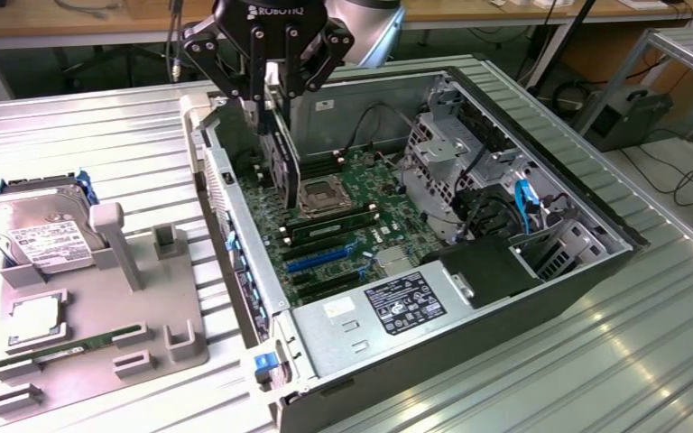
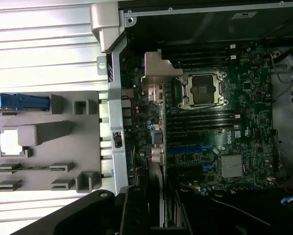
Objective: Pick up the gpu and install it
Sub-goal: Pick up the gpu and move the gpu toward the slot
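The gpu hangs on edge from the claw, which pinches its upper edge with a finger on each flat face. The card looks dark and thin in the exterior view, standing upright above the motherboard inside the open computer case, near the case wall on the exterior view's left and just beside the processor socket. In the wrist view its silver end bracket shows as a bent metal strip over the board's edge. Whether the card touches a slot cannot be told. White letters on the claw body read ROBOTIQ. The power supply bears a black-and-white label too small to read. On the ribbed bench, a grey holder carries a hard drive with an unreadable white label
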You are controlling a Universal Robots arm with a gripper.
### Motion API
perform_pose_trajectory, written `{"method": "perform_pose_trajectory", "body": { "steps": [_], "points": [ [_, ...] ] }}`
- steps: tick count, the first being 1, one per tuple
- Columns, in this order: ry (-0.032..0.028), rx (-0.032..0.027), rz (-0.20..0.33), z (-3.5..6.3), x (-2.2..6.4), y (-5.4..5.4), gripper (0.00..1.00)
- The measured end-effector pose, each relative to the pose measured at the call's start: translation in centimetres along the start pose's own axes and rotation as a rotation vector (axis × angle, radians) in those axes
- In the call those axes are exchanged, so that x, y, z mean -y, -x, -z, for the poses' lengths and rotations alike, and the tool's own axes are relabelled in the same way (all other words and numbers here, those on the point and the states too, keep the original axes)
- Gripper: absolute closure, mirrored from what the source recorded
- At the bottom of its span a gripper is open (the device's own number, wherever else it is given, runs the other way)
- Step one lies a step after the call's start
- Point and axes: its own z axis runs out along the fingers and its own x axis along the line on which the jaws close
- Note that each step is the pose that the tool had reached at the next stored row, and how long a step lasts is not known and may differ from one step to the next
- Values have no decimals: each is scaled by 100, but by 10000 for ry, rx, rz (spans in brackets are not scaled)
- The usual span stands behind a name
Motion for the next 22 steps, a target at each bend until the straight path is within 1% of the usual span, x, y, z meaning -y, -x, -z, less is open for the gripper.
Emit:
{"method": "perform_pose_trajectory", "body": {
  "steps": [22],
  "points": [
    [-11,1,1,-8,-6,82,73]
  ]
}}
